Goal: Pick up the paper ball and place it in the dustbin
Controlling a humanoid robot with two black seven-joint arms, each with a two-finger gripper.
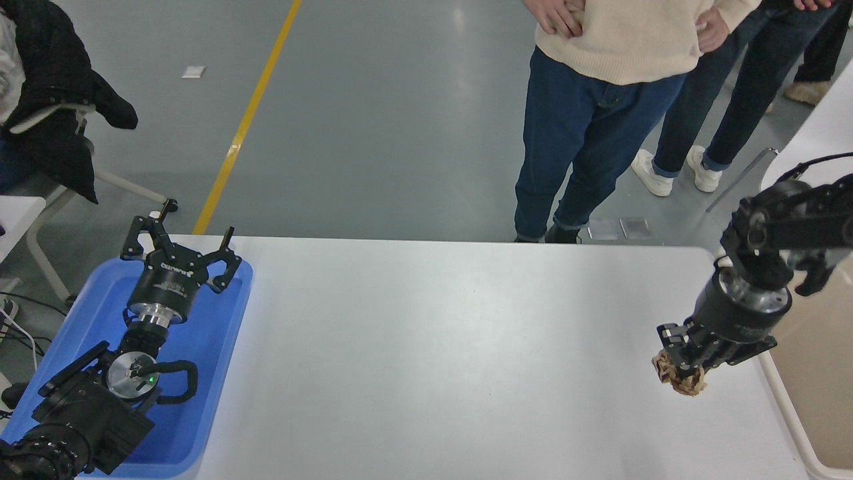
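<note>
So your right gripper (681, 369) is clamped around the paper ball (680, 378) at the lower right of the frame, over the right end of the white table (433, 347). The crumpled tan wad pokes out below the fingers, and the wrist is angled down and to the left, with the arm coming in from the right edge. A faint shadow sits on the tabletop well away from the ball, near the bottom edge of the frame, so you can tell the ball isn't touching the surface.

The dustbin (816, 373) is the cream tub at the far right edge, just beside the table's end; only part of its inside wall and rim shows, and the arm covers its upper portion. The ball is to the left of its rim, not inside it.

Your left gripper (180, 250) is parked at the lower left above the blue tray (220, 347), fingers spread apart and holding nothing.

Two people in jeans stand at the top of the frame, one in a cream sweater (633, 40).
</note>
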